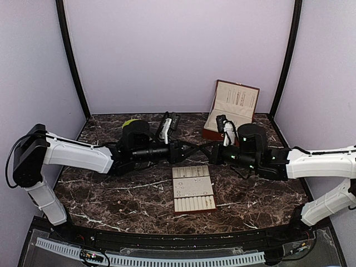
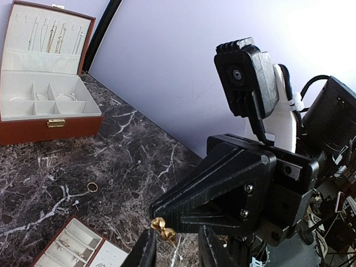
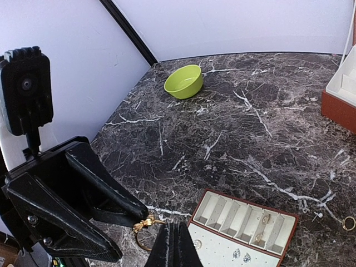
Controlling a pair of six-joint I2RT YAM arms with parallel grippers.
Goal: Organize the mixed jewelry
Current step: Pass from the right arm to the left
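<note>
My two arms meet nose to nose in mid-air above the dark marble table, over the slotted tray. My right gripper has its fingers pressed flat together. A gold knotted hoop hangs at their very tip, pinched there by its thin wire as far as I can make out. My left gripper faces it with the jaws standing apart, one finger on either side of the knot (it sits nearer one finger than the other, and I cannot tell whether it touches that one).

The rest of the mixed jewelry is spread about. In the tray, a few small earrings lie in the narrow slots at one end, and tiny studs sit on the flat padded part. Loose on the marble, between the tray and the box, lie a gold ring and, near it, a small silvery stud. The brown jewellery box stands open at the far right of the table. Fine chains hang in a row inside its upright lid, and thin hoops lie in its rear compartments. The lime-green bowl stands at the far left, well apart from the tray and the box.
</note>
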